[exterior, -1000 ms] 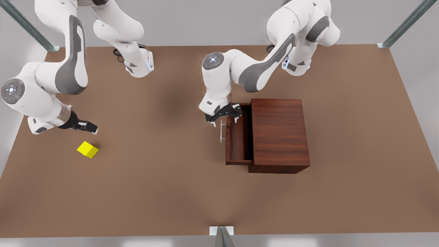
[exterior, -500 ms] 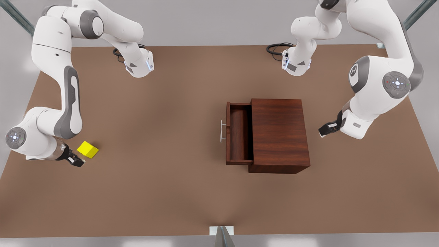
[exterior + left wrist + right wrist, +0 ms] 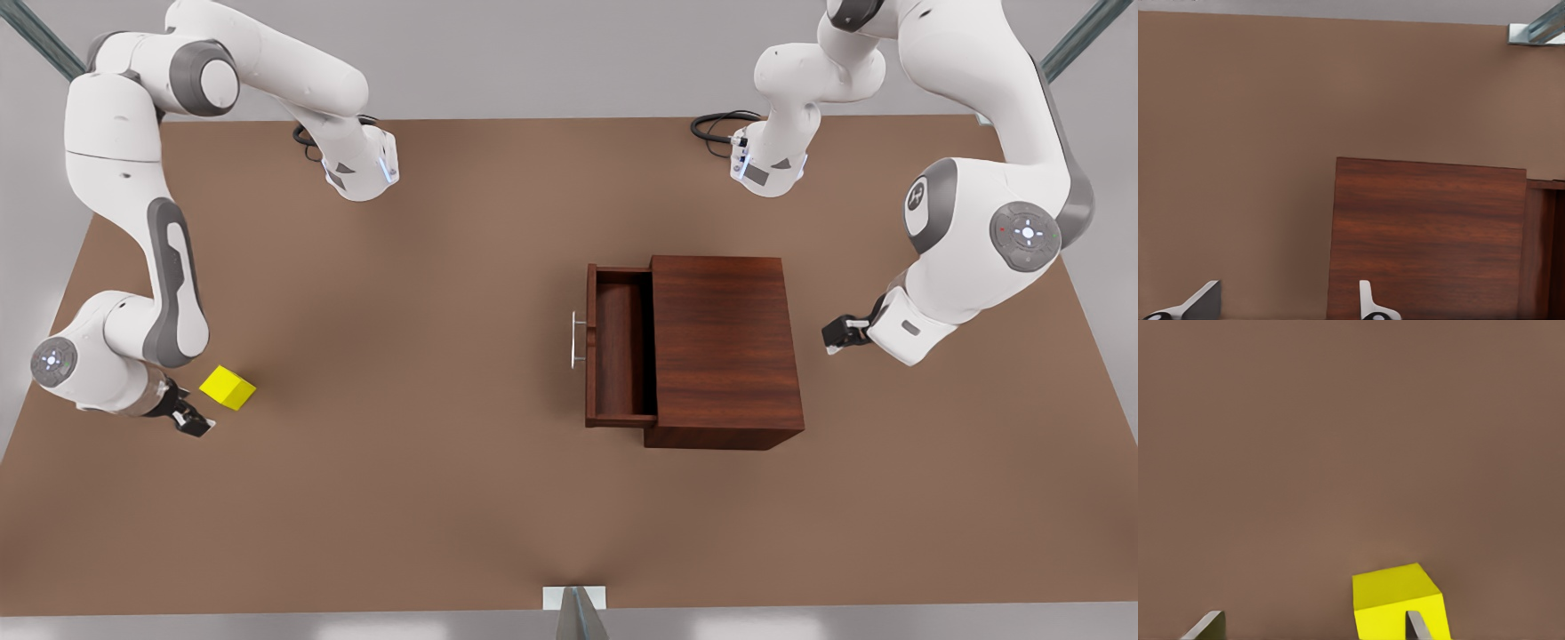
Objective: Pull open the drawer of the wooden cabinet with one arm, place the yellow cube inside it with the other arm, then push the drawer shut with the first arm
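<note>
Brown table (image 3: 444, 498) bears cabinet (image 3: 725, 351), drawer (image 3: 618, 356) open; both grippers' jaws apart, right gripper (image 3: 191, 420) beside cube (image 3: 228, 388).

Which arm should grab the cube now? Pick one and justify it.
Right. The right gripper sits open beside the cube, which lies on the table. The left gripper, open, waits beyond the cabinet, whose drawer is open.

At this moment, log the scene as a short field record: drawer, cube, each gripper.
drawer: pulled out of the wooden cabinet, nothing inside
yellow cube: on the table, far from the cabinet
right gripper: open, beside the cube, not gripping it
left gripper: open, waiting on the cabinet's side away from the drawer
stage: drawer open, cube not yet picked up
</note>
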You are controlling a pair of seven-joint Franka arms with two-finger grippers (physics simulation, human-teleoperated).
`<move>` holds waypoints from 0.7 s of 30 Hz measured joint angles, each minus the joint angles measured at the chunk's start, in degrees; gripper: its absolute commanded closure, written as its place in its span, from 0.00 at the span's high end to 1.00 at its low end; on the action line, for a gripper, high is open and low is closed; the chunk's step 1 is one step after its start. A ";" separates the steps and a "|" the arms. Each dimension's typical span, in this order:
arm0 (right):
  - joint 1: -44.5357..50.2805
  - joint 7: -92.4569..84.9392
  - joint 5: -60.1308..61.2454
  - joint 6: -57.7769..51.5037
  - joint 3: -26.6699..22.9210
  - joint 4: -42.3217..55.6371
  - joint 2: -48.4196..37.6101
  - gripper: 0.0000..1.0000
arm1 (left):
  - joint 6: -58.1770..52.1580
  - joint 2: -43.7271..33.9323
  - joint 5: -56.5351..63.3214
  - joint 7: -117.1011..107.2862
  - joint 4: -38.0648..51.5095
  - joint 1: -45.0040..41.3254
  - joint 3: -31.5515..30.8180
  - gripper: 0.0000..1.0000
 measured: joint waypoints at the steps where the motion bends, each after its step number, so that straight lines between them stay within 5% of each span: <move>1: -0.91 0.01 -0.65 0.24 0.57 -0.89 0.06 1.00 | 0.01 0.02 0.04 0.60 -0.10 0.00 0.00 1.00; 21: -16.07 -0.62 -14.94 0.95 15.66 -5.08 3.93 1.00 | -3.01 -1.34 0.14 7.33 -0.69 1.88 0.77 1.00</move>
